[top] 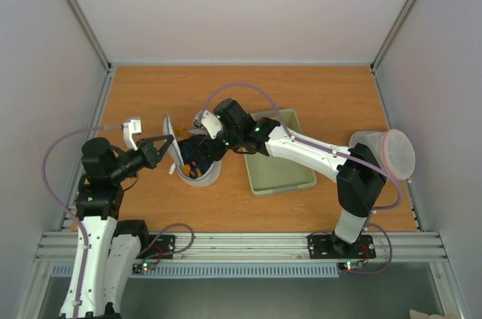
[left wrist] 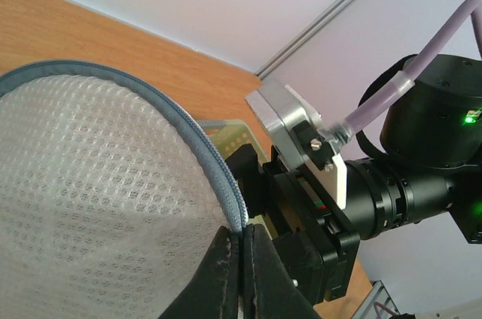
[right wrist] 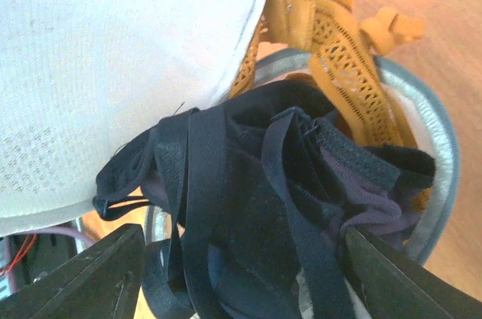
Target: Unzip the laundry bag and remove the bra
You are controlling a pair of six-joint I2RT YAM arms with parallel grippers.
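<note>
The white mesh laundry bag (top: 197, 172) lies open at mid-table, its lid flap (top: 171, 138) lifted upright. My left gripper (top: 167, 142) is shut on the flap's grey zip band (left wrist: 215, 165); the mesh fills the lower left of the left wrist view (left wrist: 98, 206). The bra (right wrist: 256, 183), dark navy with mustard-orange lace (right wrist: 339, 56), sits in the bag's open lower half. My right gripper (top: 197, 155) is open, its fingers (right wrist: 90, 274) spread either side of the navy fabric, above the bag's opening.
A pale green tray (top: 280, 172) lies right of the bag, under my right arm. A translucent round bag with a pink rim (top: 392, 153) sits at the table's right edge. Metal frame walls stand left and right.
</note>
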